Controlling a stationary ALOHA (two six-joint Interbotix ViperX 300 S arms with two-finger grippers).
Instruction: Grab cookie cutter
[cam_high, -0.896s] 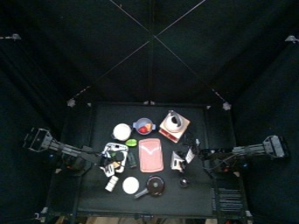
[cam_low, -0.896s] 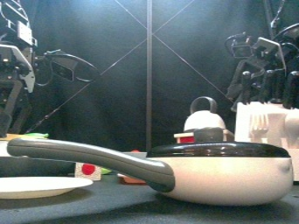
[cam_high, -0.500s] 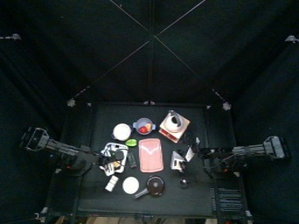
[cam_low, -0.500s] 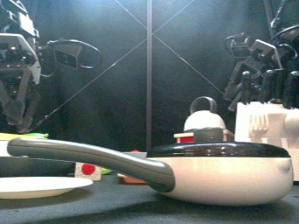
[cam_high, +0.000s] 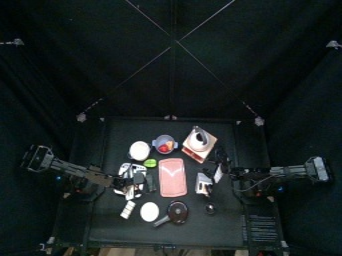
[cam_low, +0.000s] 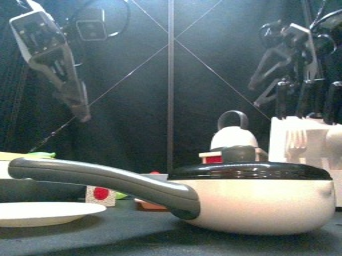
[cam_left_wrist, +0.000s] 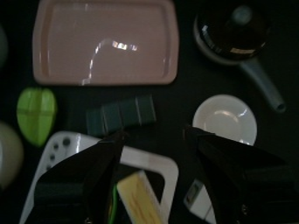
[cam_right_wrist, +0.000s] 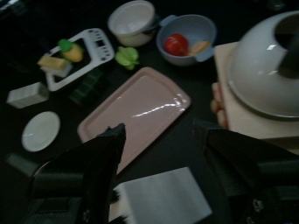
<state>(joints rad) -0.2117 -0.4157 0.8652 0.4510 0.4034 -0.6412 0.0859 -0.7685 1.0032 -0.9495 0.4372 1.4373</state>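
Observation:
There is a small whitish sliced toy food block at the table's front left, beside the round white disc (cam_high: 148, 211). The left wrist view shows this block partly behind one jaw. The right wrist view has the block far off, past the pink slab (cam_right_wrist: 135, 109). My left gripper (cam_left_wrist: 152, 144) hovers open over the table's left side, holding nothing, and sits left of the pink slab (cam_high: 173, 178). My right gripper (cam_right_wrist: 162, 131) is open and empty, right of the slab.
A long-handled pan (cam_low: 247, 190) fills the front edge, with a white plate (cam_low: 40, 213) beside it. At the back stand a kettle (cam_high: 198, 140), a white bowl (cam_high: 139, 150) and a blue bowl (cam_right_wrist: 181, 39). On the left lie a white frame tray (cam_left_wrist: 65, 162) and a green piece (cam_left_wrist: 35, 109).
In the front view, my left arm has swung up and tilted, from hanging straight down to leaning over the table. The right arm has barely shifted.

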